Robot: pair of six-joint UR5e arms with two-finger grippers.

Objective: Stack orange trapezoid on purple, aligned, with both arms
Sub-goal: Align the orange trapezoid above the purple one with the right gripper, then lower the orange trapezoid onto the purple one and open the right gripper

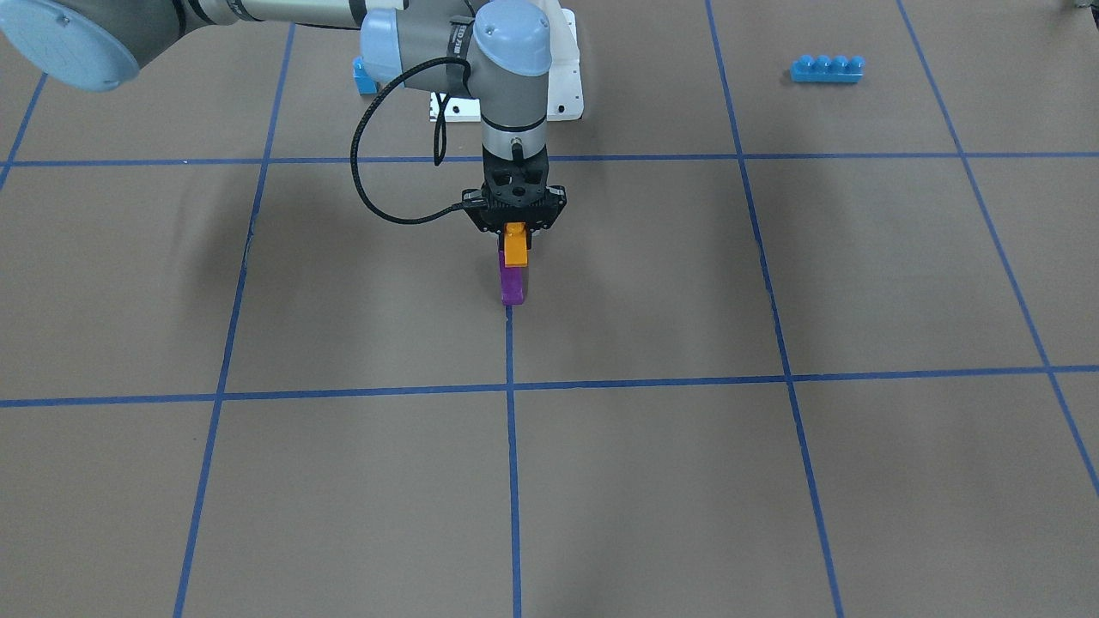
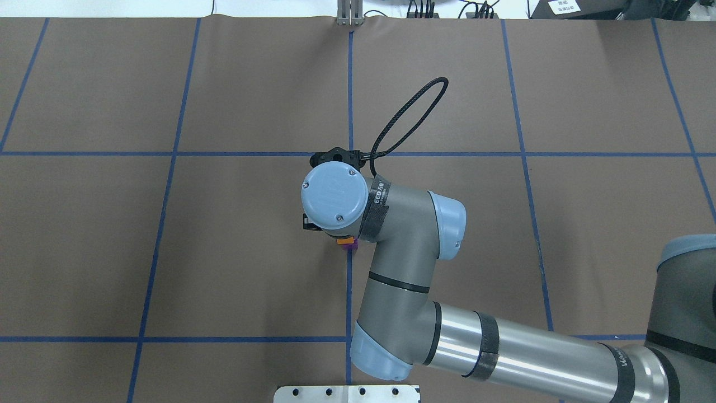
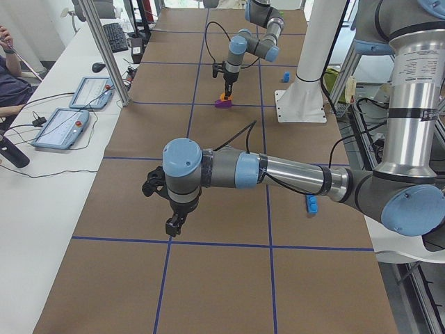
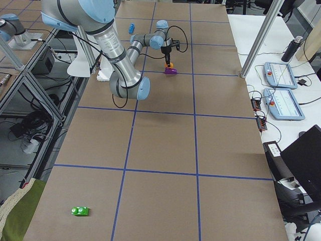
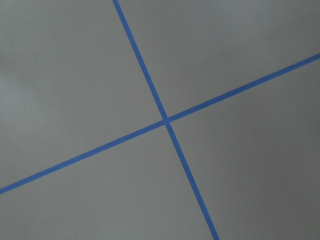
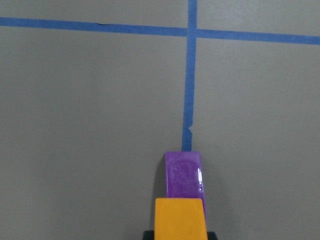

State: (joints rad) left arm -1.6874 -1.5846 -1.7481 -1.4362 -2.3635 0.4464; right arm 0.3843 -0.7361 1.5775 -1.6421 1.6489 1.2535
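Orange trapezoid [image 1: 515, 250] held pinched in right gripper [image 1: 515, 232], fingers closed on its upper part, gripper pointing straight down. It sits directly over the purple [image 1: 512, 284], bottom edge at the purple's top; cannot tell if touching fully or pressed home. In the right wrist view the orange covers the near end of the purple and the far end sticks out past it, side edges roughly in line. Purple rests on the table [image 1: 773, 481], on a blue tape line [image 1: 513, 446], just robot-side of a tape crossing. Right arm [image 2: 403, 291] reaches in over the stack, wrist cap hiding most of it from overhead. Left gripper [image 3: 172, 226] hovers well apart over bare table near another tape crossing, seen only from the side, cannot tell if parted or closed. Long blue brick [image 1: 827, 69] and small blue block [image 1: 364, 79] lie near the robot base plate [image 1: 562, 90]; green piece [image 4: 80, 211] at the far table end.
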